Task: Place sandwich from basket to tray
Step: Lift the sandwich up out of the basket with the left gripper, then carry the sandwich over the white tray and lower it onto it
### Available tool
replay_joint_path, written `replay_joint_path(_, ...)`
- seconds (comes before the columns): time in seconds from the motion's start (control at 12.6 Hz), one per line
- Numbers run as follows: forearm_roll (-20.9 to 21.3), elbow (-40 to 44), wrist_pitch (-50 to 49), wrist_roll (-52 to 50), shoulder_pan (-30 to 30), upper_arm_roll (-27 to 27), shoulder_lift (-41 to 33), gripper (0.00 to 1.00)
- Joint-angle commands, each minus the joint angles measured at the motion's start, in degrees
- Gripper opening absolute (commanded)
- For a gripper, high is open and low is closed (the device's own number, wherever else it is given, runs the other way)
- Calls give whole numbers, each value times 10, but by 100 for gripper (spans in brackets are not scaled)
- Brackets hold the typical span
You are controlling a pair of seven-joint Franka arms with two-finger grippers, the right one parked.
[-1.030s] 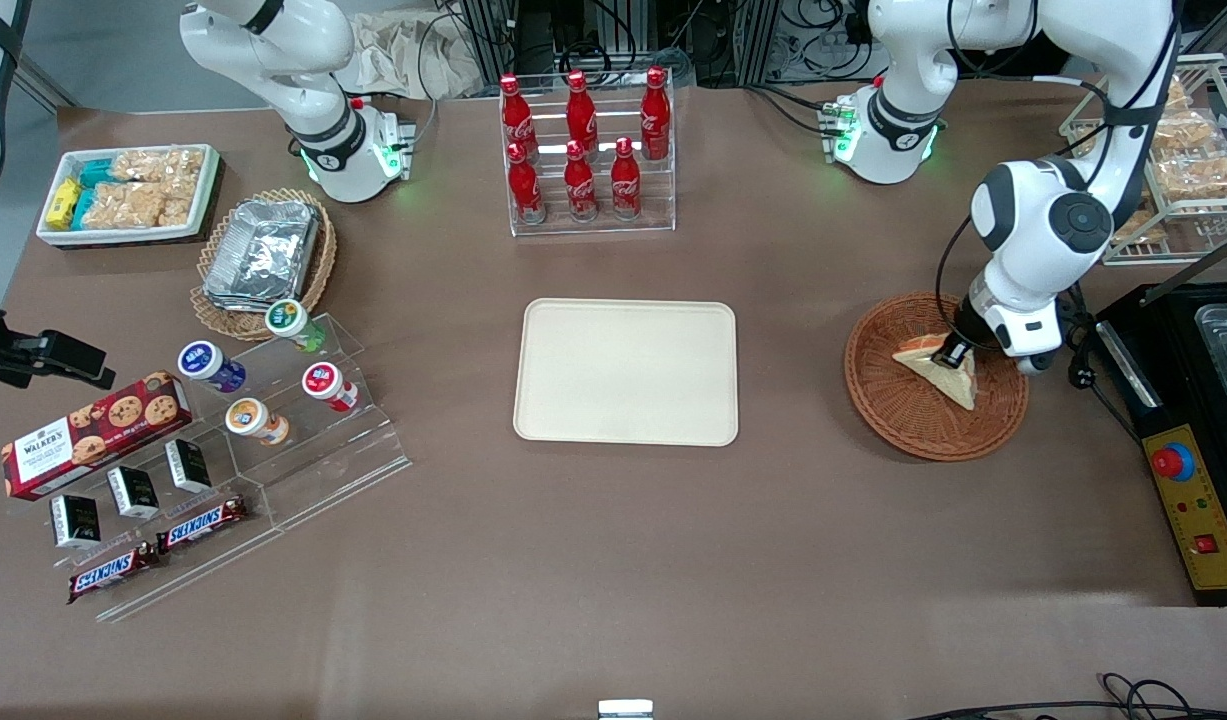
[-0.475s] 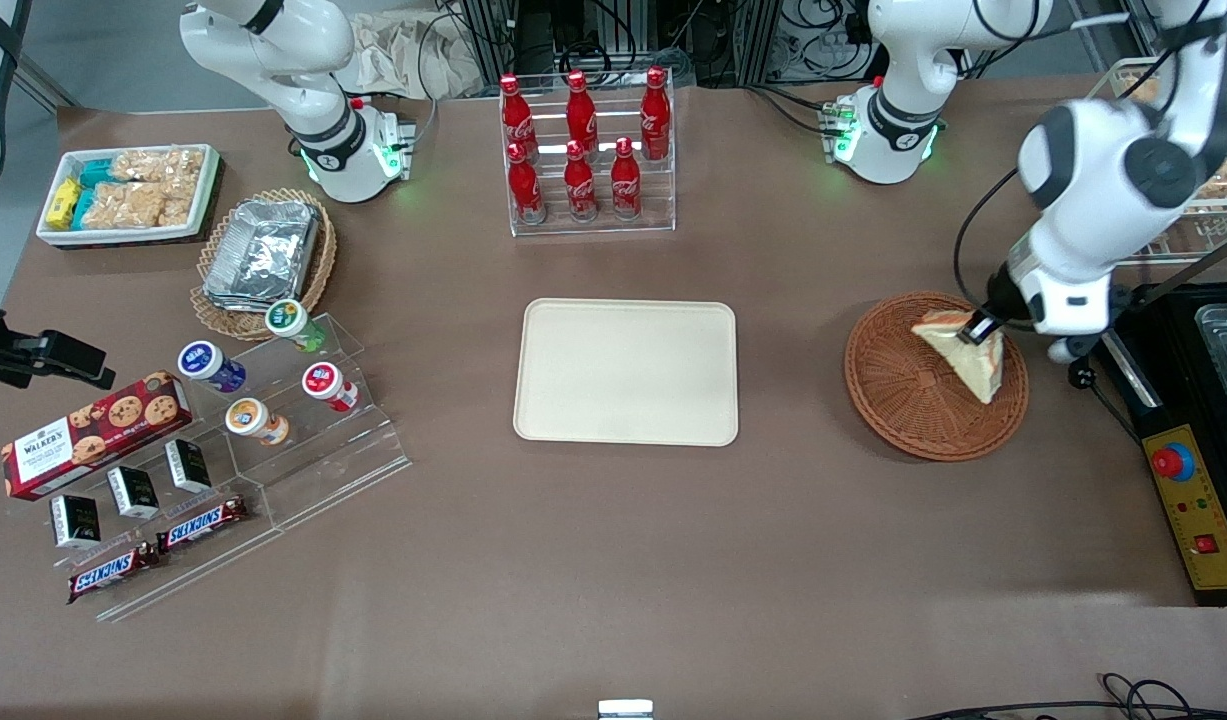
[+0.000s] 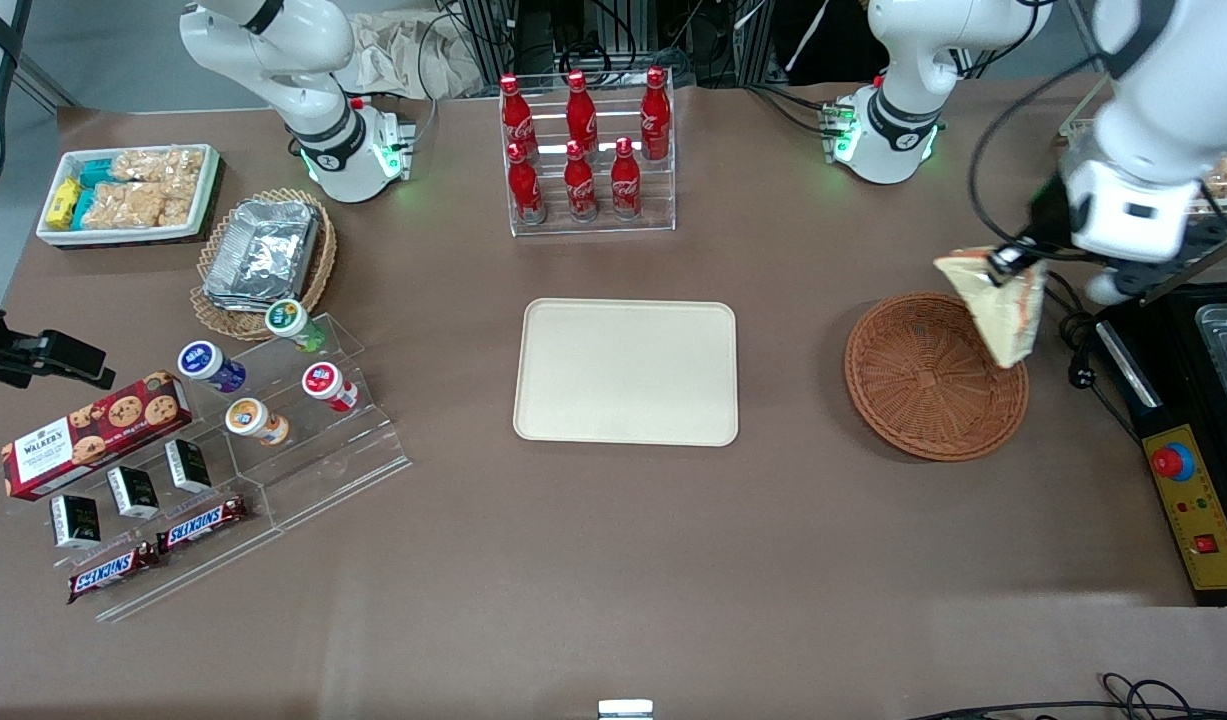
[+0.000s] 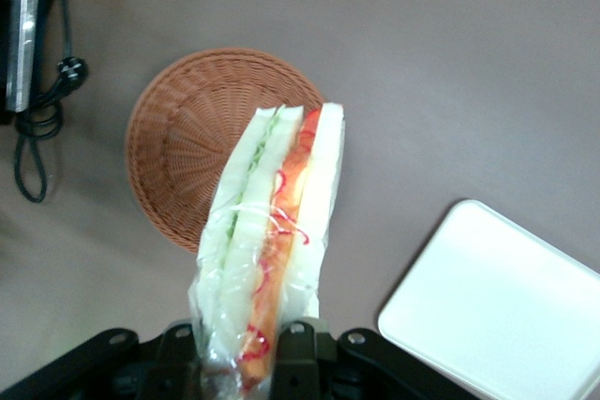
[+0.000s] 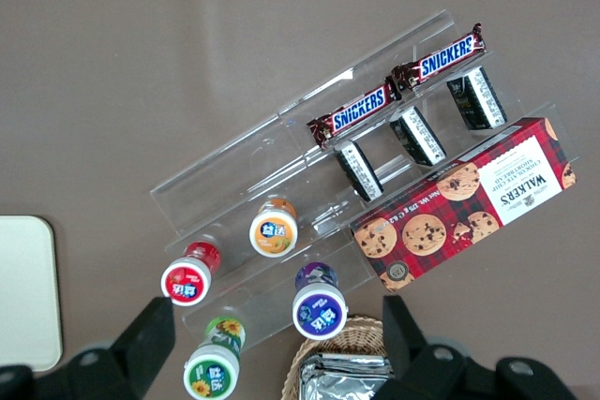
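The small triangular sandwich wedge of white bread with green and orange-red filling in clear wrap (image 3: pixel 998 305) (image 4: pixel 272 231) hangs in the air, clamped at one end between the two dark fingers (image 4: pixel 295 348) of the left arm's gripper (image 3: pixel 1008 262) (image 4: pixel 239 362). From the held end the wedge extends away from the gripper, its cut face with the filling layers turned toward the wrist camera. In the front view the gripper sits above the farther rim of the round, shallow, reddish-brown woven wicker basket (image 3: pixel 923 385) (image 4: pixel 183 133), at the working arm's end of the table, and the sandwich's free tip overlaps that basket's edge in the picture while being lifted clear of it. The basket holds nothing else that can be seen.

The flat cream-beige rectangular plastic tray with rounded corners (image 3: pixel 626 371) (image 4: pixel 497 311) lies on the brown table (image 3: pixel 613 560) well apart from the basket, toward the parked arm's end, and is bare. Farther from the front camera than the tray stands a clear tiered rack of red cola bottles (image 3: pixel 583 150). Just beside the basket, at the table's edge, sits a black unit with a yellow control panel and red button (image 3: pixel 1188 500).
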Motion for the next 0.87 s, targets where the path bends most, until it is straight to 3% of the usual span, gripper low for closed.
replay_joint_path(0.0,27,29,-13,8,1,-69,23,0)
replay_joint_path(0.16,43,41,-13,-2,2,-127,53,0)
replay_joint_path(0.4,26,35,26,-9,0,-168,92,0)
replay_joint_path(0.79,23,-96,289,-99,-3,-241,152,0)
